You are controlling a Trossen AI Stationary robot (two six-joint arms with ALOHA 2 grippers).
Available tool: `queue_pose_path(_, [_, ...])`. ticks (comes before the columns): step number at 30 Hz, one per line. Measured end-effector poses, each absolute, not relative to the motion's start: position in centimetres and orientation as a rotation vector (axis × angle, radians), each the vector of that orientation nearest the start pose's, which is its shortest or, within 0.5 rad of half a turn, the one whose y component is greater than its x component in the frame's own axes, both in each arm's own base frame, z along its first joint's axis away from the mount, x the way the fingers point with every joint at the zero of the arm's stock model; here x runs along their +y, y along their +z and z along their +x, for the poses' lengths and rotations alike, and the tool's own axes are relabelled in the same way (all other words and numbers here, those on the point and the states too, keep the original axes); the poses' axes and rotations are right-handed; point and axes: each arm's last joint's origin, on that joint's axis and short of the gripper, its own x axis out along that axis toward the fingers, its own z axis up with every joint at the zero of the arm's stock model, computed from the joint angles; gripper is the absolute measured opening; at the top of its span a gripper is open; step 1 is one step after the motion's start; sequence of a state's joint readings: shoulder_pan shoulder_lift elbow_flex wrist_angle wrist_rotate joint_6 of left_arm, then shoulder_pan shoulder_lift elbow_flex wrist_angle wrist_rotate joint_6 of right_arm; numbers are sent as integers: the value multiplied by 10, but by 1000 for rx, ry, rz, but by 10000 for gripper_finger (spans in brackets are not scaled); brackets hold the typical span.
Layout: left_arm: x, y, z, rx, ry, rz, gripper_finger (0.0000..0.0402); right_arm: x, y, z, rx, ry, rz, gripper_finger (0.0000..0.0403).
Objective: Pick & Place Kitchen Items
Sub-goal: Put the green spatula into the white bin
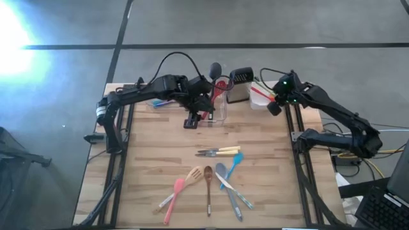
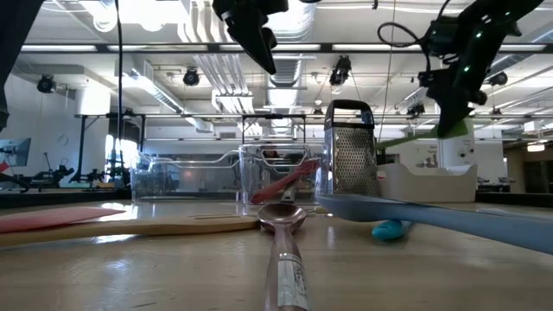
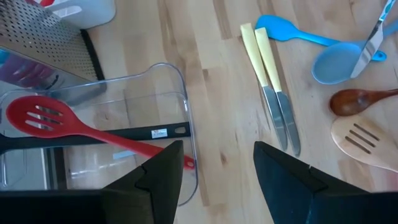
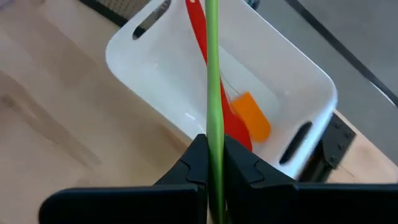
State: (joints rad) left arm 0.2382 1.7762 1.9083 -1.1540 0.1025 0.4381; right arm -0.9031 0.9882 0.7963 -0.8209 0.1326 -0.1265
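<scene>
Right gripper fingers grasp a green-handled tool over the white tub, upper right of the high view. Left gripper, released, hovers above the clear tub holding the red slotted spatula.

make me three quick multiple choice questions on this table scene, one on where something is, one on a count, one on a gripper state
1. Where does the red slotted spatula lie?
A. in the clear tub
B. in the white tub
C. on the bare table

2. How many yellow-handled knives lie side by side on the table?
A. one
B. two
C. four

3. What is the right gripper doing over the white tub?
A. open, empty
B. shut on a green handle
C. shut on a wooden spoon

Answers:
1 A, the left wrist view shows it inside the clear walls.
2 B, two yellow handles run parallel.
3 B, the fingers pinch the green handle in the right wrist view.
</scene>
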Motion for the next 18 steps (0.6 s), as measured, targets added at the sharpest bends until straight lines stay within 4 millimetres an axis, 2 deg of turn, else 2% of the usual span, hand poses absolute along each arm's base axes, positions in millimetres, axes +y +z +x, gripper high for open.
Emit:
queue_pose_path(10, [80, 381, 342, 990, -94, 233, 200, -177, 219, 131, 1151, -939, 291, 11])
queue_pose_path(18, [80, 381, 341, 989, -97, 238, 200, -189, 205, 134, 1217, -962, 283, 11])
